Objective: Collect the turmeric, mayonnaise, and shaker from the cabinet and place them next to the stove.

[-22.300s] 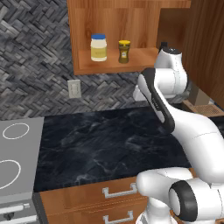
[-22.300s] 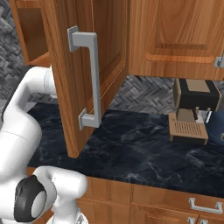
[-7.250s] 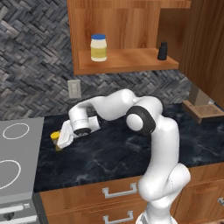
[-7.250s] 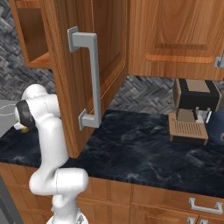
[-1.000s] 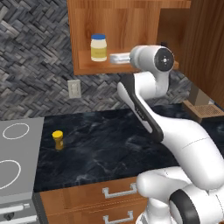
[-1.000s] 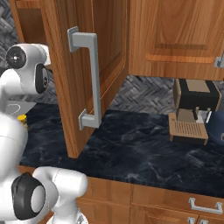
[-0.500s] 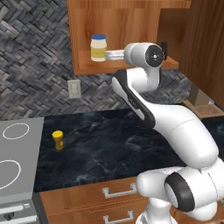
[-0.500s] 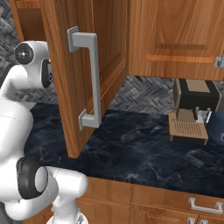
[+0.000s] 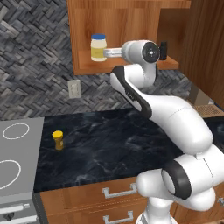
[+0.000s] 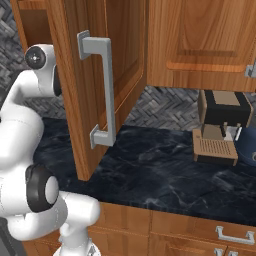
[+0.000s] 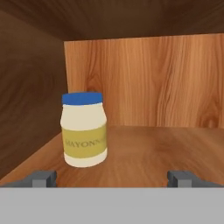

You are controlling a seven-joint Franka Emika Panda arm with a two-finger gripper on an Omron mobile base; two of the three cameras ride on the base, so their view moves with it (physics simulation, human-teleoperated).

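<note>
Glossy white rounded arm (image 9: pixel 175 118) with dark joint rings and small grey finger tips (image 11: pixel 41 178).

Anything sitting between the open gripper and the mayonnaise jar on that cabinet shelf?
Nothing. In the hand view, only bare wooden shelf lies between the gripper and the mayonnaise, which stands left of the jaws' centre line.

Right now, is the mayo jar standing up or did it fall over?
Standing up. The mayonnaise sits flat on the cabinet shelf with its blue lid on top and its label reading level.
</note>
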